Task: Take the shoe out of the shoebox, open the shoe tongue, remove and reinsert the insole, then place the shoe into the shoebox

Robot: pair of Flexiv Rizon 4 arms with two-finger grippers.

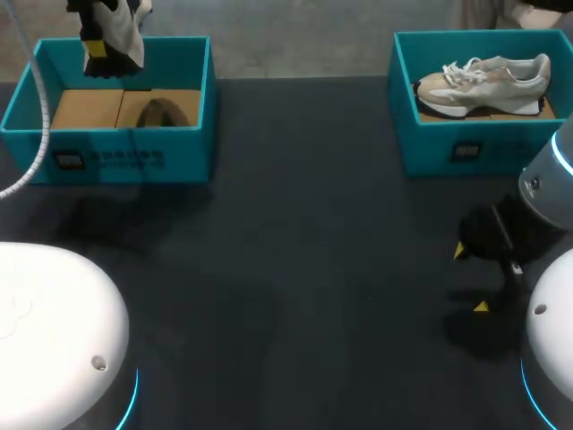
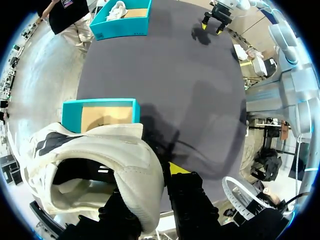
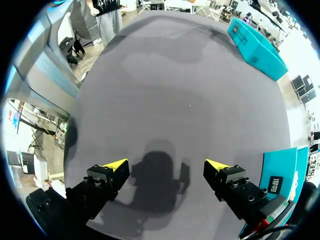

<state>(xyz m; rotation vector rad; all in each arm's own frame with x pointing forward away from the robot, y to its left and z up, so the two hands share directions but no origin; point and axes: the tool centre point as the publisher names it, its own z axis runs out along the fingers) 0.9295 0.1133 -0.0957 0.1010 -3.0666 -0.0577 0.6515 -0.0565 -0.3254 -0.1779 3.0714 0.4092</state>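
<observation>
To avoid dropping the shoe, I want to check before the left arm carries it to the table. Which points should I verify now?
1. Left gripper shut on the held shoe: ok.
2. Held shoe raised above the left shoebox: ok.
3. Right gripper open, ready to help: ok.
4. Right gripper well apart from the held shoe: ok.
5. Insole seated inside the held shoe: cannot tell.
</observation>
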